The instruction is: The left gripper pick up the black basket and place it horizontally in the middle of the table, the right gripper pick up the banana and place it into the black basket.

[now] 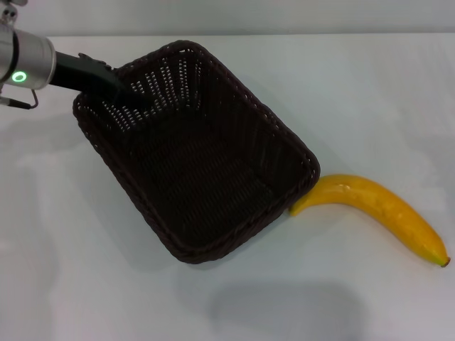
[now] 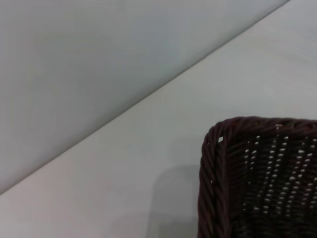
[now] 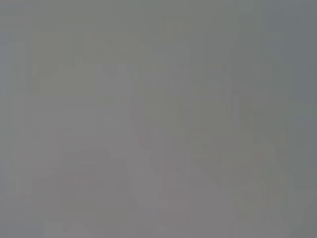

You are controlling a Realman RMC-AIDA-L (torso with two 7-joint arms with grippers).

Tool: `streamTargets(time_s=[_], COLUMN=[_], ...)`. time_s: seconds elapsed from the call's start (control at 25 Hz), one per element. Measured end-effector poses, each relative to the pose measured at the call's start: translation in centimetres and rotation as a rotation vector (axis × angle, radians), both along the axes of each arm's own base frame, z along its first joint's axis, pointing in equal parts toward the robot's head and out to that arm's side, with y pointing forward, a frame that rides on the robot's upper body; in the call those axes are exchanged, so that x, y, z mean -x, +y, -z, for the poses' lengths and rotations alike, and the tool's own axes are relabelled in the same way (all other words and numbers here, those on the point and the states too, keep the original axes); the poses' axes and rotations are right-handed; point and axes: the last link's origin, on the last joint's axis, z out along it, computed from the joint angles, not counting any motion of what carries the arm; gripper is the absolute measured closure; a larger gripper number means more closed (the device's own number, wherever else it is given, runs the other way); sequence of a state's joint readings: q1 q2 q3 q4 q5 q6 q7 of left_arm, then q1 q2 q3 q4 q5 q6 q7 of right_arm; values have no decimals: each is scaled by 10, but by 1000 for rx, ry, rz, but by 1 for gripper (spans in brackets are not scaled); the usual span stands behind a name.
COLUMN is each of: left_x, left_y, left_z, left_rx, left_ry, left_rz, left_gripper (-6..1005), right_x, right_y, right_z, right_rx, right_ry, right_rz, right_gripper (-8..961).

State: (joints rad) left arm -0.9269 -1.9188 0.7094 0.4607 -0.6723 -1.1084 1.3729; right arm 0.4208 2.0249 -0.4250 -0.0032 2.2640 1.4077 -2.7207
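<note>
Black basket (image 1: 206,163) sits askew on the counter (image 1: 71,270), left pincer (image 1: 124,96) at its far-left rim, grip unclear; banana (image 1: 380,213) touches its right corner.

A plain pale wall (image 2: 99,59) runs behind the far edge.

Black woven basket (image 1: 206,177), glossy yellow banana (image 1: 384,213) with dark tip, plain white table (image 1: 355,92)

Head view downward; left wrist close on shared black basket (image 1: 206,163); right wrist seemingly blank.
</note>
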Motion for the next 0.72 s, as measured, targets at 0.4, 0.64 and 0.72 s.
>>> streamTargets(time_s=[0.4,0.64,0.72], left_x=[4,6,6], left_y=[-3,-3,-4], left_z=[2,2,2], left_rx=[-3,-9,-4], left_ry=[1,3,0], left_rz=[5,3,0], left_gripper=[155,218,239], right_x=[-2,-1,-2], right_y=[-8,-8,-8], right_z=[-2,-2,-1], right_rx=[-14,-13,-12], right_ry=[-1,-1,-1], right_rz=[-11,-12,-12], right_gripper=[98,98,98])
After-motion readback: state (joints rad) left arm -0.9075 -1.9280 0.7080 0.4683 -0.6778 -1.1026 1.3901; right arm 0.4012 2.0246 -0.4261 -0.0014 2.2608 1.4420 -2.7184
